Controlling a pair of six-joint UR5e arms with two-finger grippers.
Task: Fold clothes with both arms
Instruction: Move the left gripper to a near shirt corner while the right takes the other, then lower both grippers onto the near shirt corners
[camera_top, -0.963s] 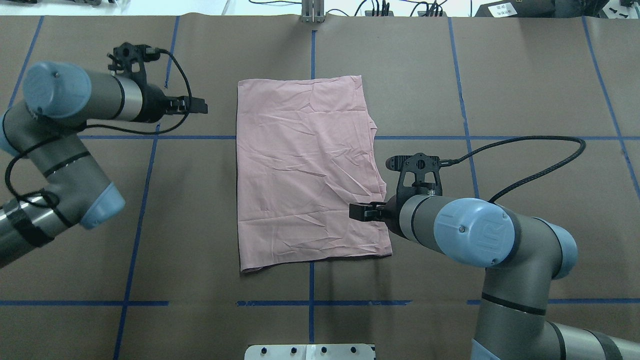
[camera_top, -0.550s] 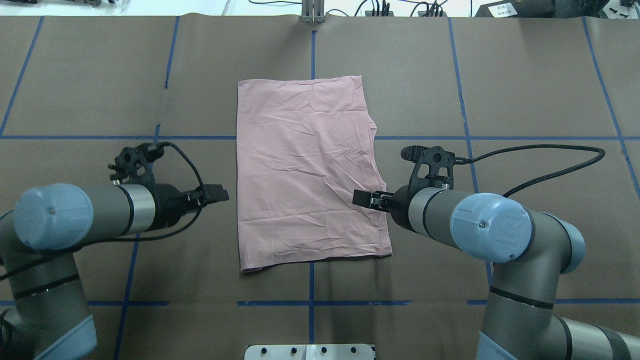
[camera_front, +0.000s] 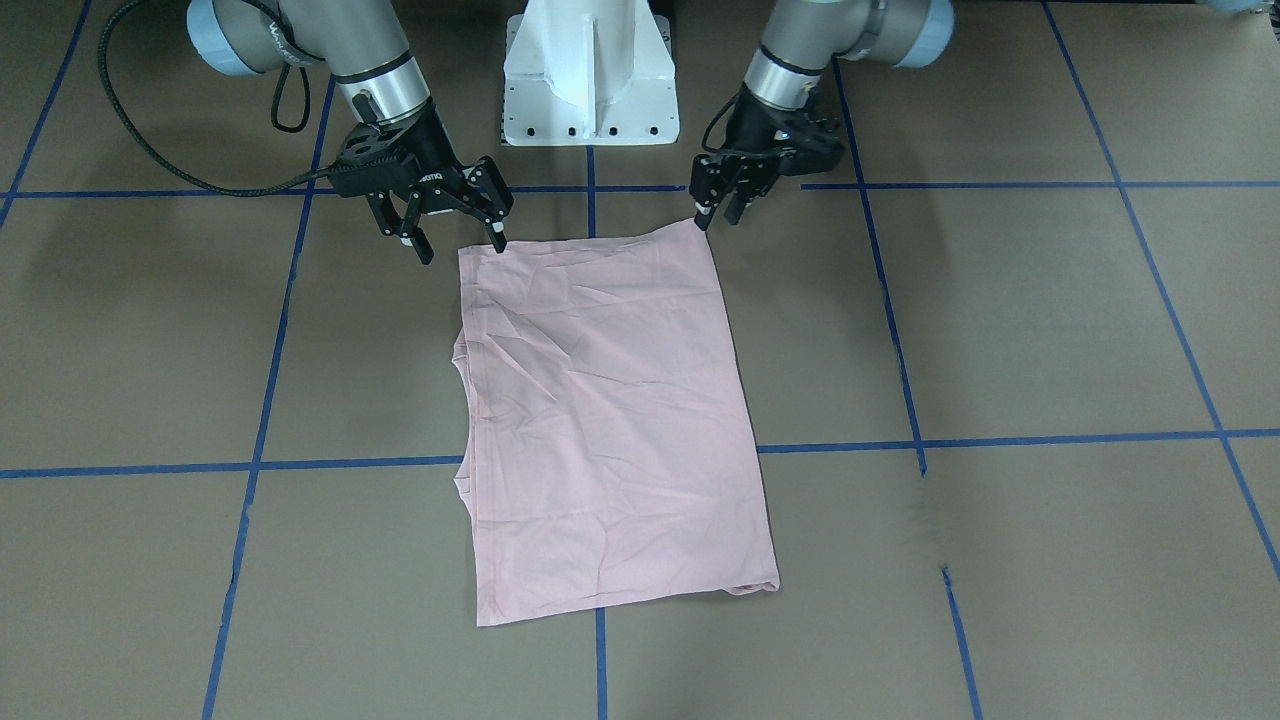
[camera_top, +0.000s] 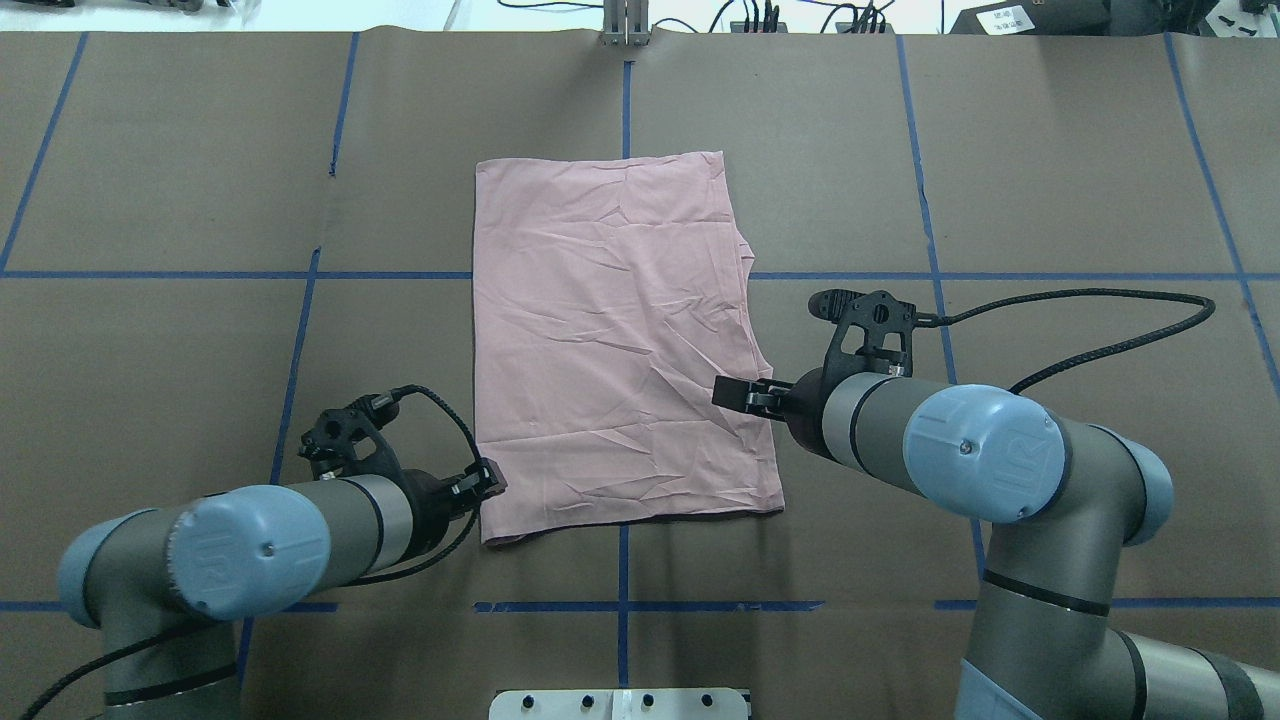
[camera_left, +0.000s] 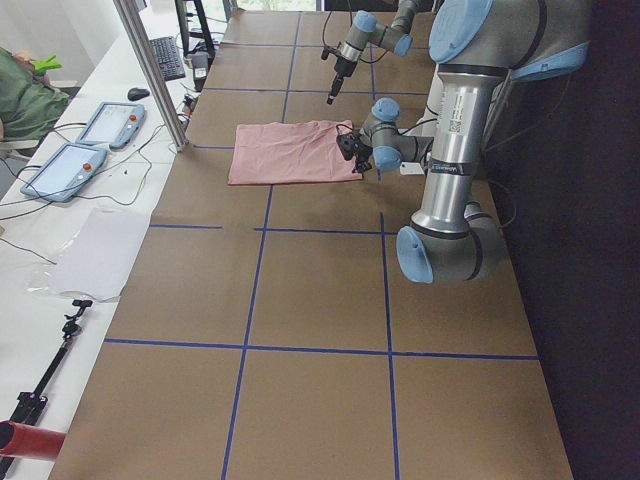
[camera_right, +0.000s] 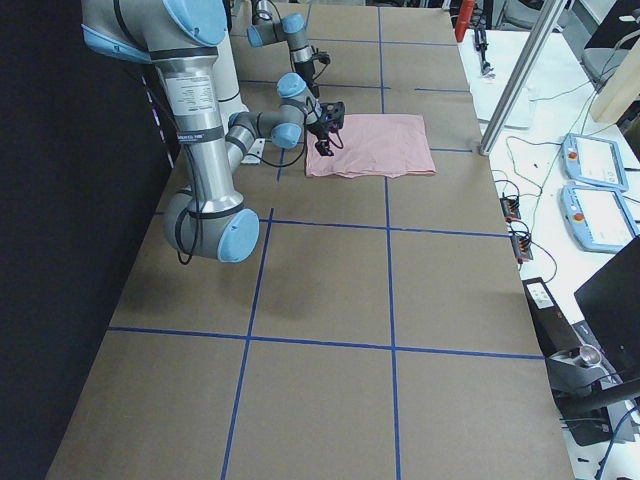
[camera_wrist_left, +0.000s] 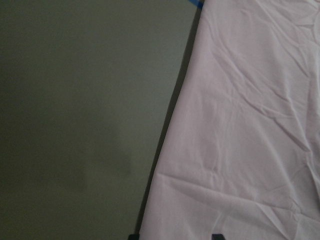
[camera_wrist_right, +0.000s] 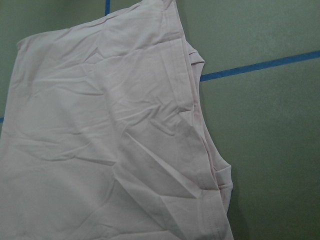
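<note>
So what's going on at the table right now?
Both arms are working on the pink T-shirt. It lies flat on the table, already folded into a narrow rectangle with the plain side up. The left gripper and the right gripper each sit at a corner of the shirt's robot-side edge, jaws open. Neither holds cloth yet. They look set to pinch those corners for the next fold.

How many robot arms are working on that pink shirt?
2. The left arm is at the shirt's corner nearest the robot; the right arm hovers by its right edge. None seem hidden.
</note>
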